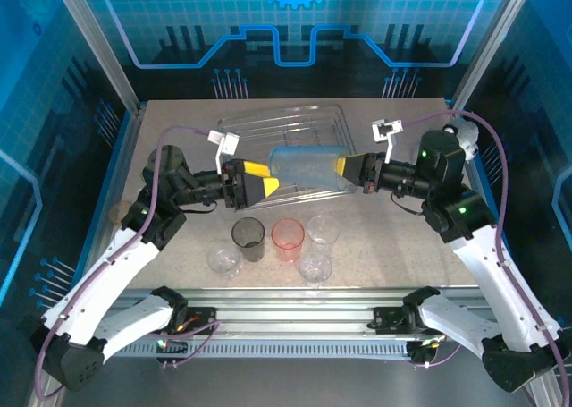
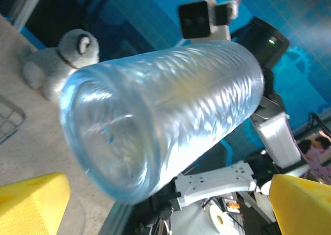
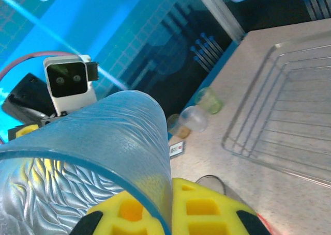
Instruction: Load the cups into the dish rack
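Note:
A blue cup (image 1: 307, 165) hangs on its side above the table, just in front of the wire dish rack (image 1: 284, 121). My right gripper (image 1: 344, 165) is shut on its rim; in the right wrist view the yellow pads (image 3: 207, 209) pinch the blue cup (image 3: 103, 137) wall. My left gripper (image 1: 264, 178) stands open, its fingers either side of the cup's base without touching. The blue cup (image 2: 165, 106) base faces the left wrist camera, between the wide yellow fingers (image 2: 33, 204). On the table stand a smoky dark cup (image 1: 248, 238), a red-pink cup (image 1: 288, 238) and clear cups (image 1: 323, 231).
Two more clear cups (image 1: 315, 267) stand near the front rail. A pale green cup (image 3: 209, 99), a clear one (image 3: 194, 119) and a yellowish one (image 3: 178, 125) lie at the table's left edge beside the dish rack (image 3: 289, 121). A plush toy (image 2: 62, 59) sits at the table's right edge.

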Motion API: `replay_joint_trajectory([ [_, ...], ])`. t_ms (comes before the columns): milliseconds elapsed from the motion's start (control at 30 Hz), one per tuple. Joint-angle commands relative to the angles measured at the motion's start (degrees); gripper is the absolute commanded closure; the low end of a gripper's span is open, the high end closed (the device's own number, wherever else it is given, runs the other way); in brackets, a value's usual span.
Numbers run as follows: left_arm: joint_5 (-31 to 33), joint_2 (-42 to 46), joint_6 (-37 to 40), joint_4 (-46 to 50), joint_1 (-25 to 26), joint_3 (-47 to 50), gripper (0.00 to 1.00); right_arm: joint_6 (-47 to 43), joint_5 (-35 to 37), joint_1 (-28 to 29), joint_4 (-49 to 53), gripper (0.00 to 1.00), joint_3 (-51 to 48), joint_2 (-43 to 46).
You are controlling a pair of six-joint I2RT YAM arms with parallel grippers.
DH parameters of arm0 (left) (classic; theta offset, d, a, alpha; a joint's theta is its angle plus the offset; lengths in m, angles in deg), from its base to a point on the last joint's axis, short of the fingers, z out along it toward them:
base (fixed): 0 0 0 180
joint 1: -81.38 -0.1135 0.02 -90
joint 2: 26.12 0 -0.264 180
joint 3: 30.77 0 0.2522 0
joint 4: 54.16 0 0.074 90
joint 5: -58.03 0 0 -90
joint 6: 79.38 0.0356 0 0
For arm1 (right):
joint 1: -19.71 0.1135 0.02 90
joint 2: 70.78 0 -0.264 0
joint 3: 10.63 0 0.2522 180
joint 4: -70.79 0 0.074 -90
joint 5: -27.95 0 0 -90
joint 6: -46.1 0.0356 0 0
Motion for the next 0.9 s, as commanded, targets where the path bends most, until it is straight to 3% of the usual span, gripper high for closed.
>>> replay_joint_trajectory([
  [0,-2.06,-0.72,-0.23,-5.02,0.67,-1.07,0.01,4.10,-7.75,1.12,-9.60,1.00,0.32,0.38],
  [267,0.19,-2.15,1.10,-3.07,0.72,-2.09,0.01,3.59,-9.71,4.02,-8.97,1.00,1.77,-1.01],
  [500,-0.75,-2.74,-2.05,-6.91,0.89,-1.47,0.04,2.80,-9.44,6.17,-9.35,1.00,1.82,-4.24],
  [833,-0.04,-2.44,-0.89,-4.32,2.26,-0.70,0.62,3.54,-9.25,6.30,-11.17,0.99,2.49,-7.65],
  [867,0.64,-2.18,-0.45,-3.79,2.28,-0.50,0.68,2.97,-9.28,6.22,-10.31,0.87,2.83,-7.96],
])
